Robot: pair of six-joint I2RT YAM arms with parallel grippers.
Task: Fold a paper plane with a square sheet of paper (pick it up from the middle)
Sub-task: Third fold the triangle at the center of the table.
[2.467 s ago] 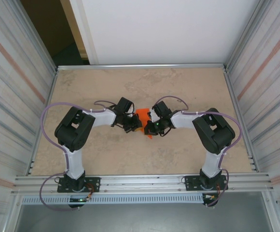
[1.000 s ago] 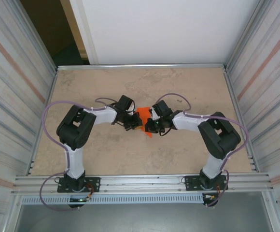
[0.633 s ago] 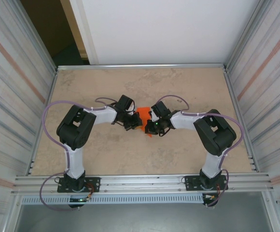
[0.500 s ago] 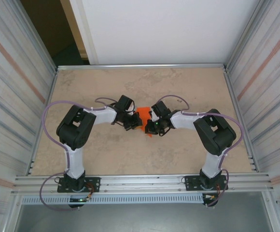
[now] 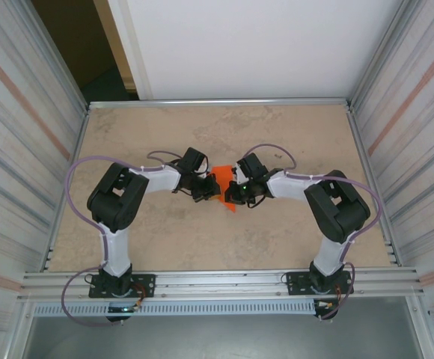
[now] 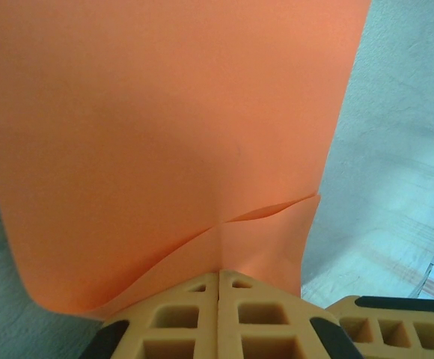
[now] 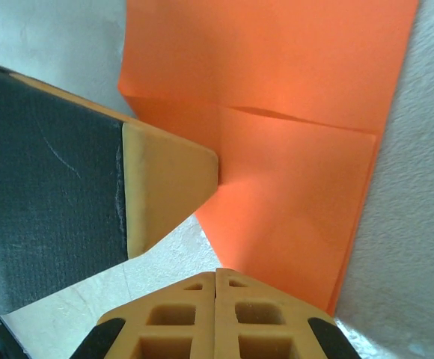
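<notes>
A mottled beige table [image 5: 150, 134] lies inside a metal frame, with ribbed walls on both sides and a white panel at the back. The two arms bend inward and meet near its middle, over the sheet of paper [image 6: 164, 134].

The left gripper [image 6: 218, 275] is clenched, its two tan fingertips pressed flat together on the near edge of the paper. The right gripper [image 7: 215, 273] is clenched too, and its tips meet the paper's lower edge, but no paper shows between them. The right wrist view also catches a finger [image 7: 168, 187] of the left gripper from the side (tan tip, black pad behind it), with its point touching the paper.

The paper is bright orange and plain. It is no flat square: a straight crease crosses it, and one layer lies over another. Near the left fingertips a loose flap lifts slightly off the layer beneath. From above, most of the sheet is hidden between the two wrists, and one orange corner pokes out toward the near edge of the table.
</notes>
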